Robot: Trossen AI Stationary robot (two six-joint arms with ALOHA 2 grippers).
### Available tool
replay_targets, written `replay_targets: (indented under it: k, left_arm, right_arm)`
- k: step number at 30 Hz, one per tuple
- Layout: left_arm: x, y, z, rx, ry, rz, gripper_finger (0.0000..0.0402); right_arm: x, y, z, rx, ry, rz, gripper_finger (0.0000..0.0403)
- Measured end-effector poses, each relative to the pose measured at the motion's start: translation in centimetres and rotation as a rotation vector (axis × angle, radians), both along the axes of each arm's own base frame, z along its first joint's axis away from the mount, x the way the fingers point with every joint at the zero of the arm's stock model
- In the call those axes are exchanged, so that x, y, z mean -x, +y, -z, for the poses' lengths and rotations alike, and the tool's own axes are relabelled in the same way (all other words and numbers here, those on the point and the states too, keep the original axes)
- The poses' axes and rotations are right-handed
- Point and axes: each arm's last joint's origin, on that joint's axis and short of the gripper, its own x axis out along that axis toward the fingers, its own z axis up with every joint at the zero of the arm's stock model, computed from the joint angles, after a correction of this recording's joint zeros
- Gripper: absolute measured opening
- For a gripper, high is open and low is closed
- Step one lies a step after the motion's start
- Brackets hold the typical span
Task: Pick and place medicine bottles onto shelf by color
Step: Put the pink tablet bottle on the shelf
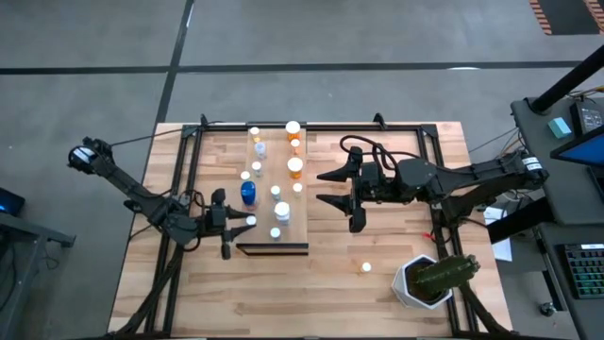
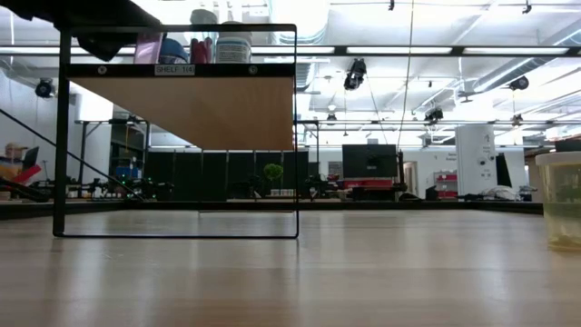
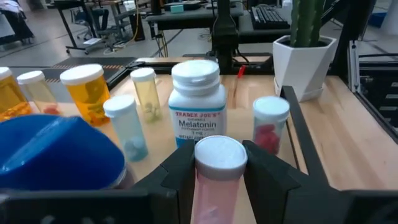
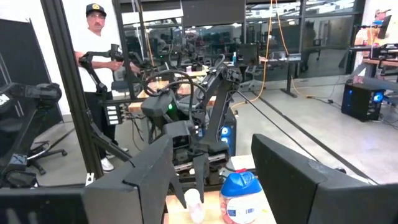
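The shelf [image 1: 283, 236] is a pale board raised on a black frame [image 2: 295, 136]. Several white-capped bottles stand on it: orange ones [image 1: 295, 167] at the far end, a blue one [image 1: 248, 194], clear ones [image 1: 281, 210], and a white Melatonin bottle [image 3: 198, 102]. My left gripper [image 1: 238, 222] is at the shelf's left edge, shut on a pink bottle [image 3: 219, 158]. My right gripper [image 1: 332, 188] hovers open and empty just right of the shelf. One bottle [image 1: 366, 267] stands alone on the table. My left gripper pinches the pink bottle between its two fingers [image 3: 267, 177], on the body's sides just below the white cap [image 3: 219, 154]. The fingers come level from the table's left side. The bottle stands upright over the shelf's left edge. I cannot tell whether its base rests on the board.
A white hexagonal pot with a green cactus [image 1: 429, 279] stands at the near right. Black frame rails [image 1: 429, 179] run along the table's sides. A translucent container [image 2: 563, 200] shows at the low view's right edge. A person [image 4: 99, 56] stands beyond the table.
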Motion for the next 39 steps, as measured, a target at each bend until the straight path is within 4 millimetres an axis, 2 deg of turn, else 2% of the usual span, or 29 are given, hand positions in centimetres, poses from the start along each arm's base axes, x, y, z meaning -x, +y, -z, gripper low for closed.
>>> replay_targets:
  k: [12,16,28,39]
  left_arm:
    - [0.8,0.6,1.7,0.089,-0.122,0.014,0.0096]
    - [0.7,0.4,2.4,0.076,-0.098,0.014,0.0096]
    - [0.4,0.2,2.6,0.120,-0.098,-0.001,0.0098]
    - [0.5,0.3,2.8,0.106,-0.088,-0.007,0.0159]
  right_arm:
    - [0.0,-0.1,0.0,-0.002,0.000,0.026,0.0210]
    - [0.0,-0.1,0.0,-0.010,0.000,0.027,0.0210]
    - [0.0,-0.1,0.0,-0.019,0.000,0.027,0.0210]
    - [0.0,-0.1,0.0,-0.018,0.000,0.026,0.0210]
